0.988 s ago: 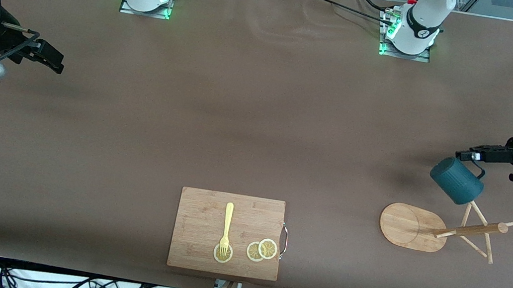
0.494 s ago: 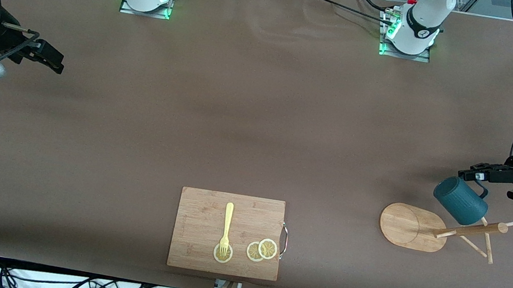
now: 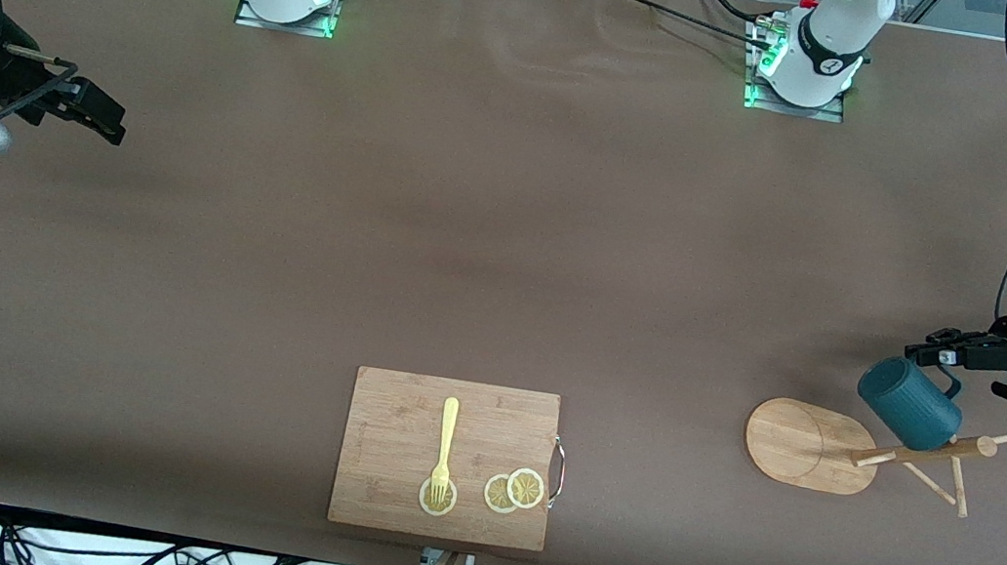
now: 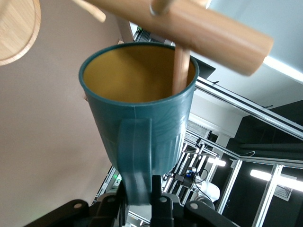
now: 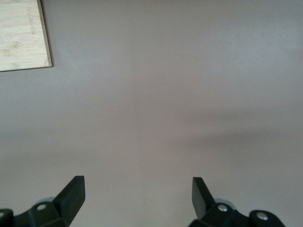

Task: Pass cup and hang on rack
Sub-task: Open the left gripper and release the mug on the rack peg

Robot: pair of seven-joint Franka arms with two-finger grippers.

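The cutting board (image 3: 446, 458) sits nearest the camera with a fork (image 3: 443, 451) and lemon slices (image 3: 515, 490) on it. Toward the left arm's end of the surface (image 3: 507, 254) is the rack (image 3: 864, 453). The cup (image 3: 908, 403) hangs tilted over the rack's pegs, one peg poking inside, the left end effector (image 3: 945, 349) clamped on its handle. The right end effector (image 3: 93, 116) waits over bare surface, fingers spread apart.

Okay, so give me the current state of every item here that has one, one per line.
cup: held by its handle, tilted, a peg inside its mouth
rack: upright, nothing hung yet
left gripper: shut on the cup handle
right gripper: open, empty, waiting
fork: lying on the cutting board
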